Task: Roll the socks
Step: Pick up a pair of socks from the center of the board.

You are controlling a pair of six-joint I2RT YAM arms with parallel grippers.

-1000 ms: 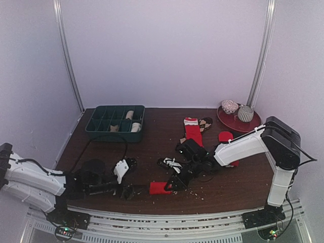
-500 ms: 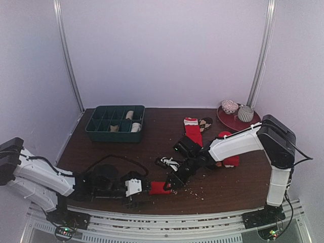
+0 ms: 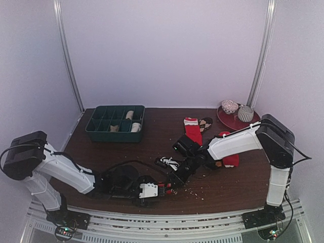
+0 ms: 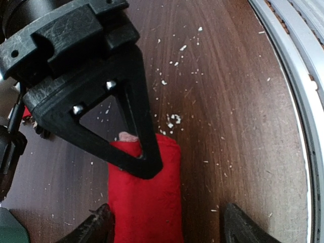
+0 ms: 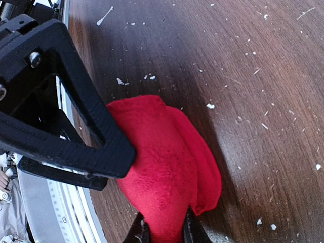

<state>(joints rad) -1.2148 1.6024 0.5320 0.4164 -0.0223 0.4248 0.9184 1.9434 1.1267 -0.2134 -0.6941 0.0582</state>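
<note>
At the far left, the green tray held pale rolls in its compartments, so I judged it to be where finished work goes. The left gripper lay low at the near edge, reaching right. Its jaws stood apart on either side of the red sock and had not closed on it, which I read as positioning to take over the bundle. The sock lay bunched on the table near the front rail. The right gripper was clamped on one end of the sock, probably to stop the fold from springing open. Farther right and back lay a red sock with a cream end and a brown patterned sock, both flat and unrolled.
</note>
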